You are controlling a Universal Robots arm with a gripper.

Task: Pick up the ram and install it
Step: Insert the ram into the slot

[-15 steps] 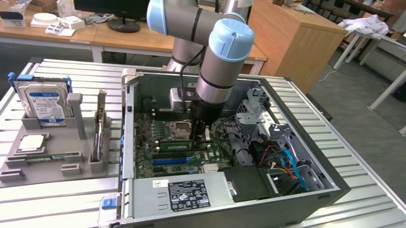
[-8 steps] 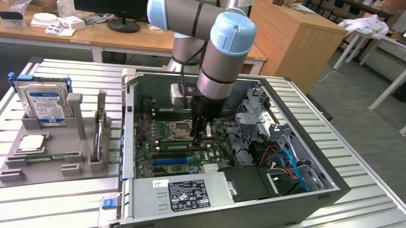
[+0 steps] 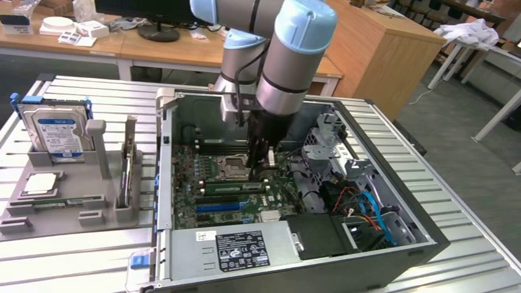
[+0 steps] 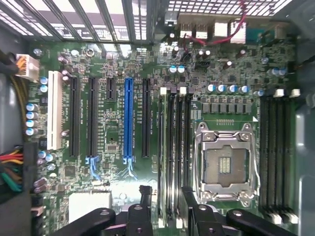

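In the middle of the exterior view, the black two-fingered gripper [image 3: 266,162] hangs with jaws apart and empty over the green motherboard [image 3: 189,213]. The long green ram stick [image 3: 232,187] sits slotted just lower left.

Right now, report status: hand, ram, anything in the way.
Hand open, empty, inside the case above the motherboard. Ram lies along a slot beside the CPU socket, not held. Nothing blocking.

hard drive label [image 3: 57,131], power supply label [image 3: 241,250], both unreadable
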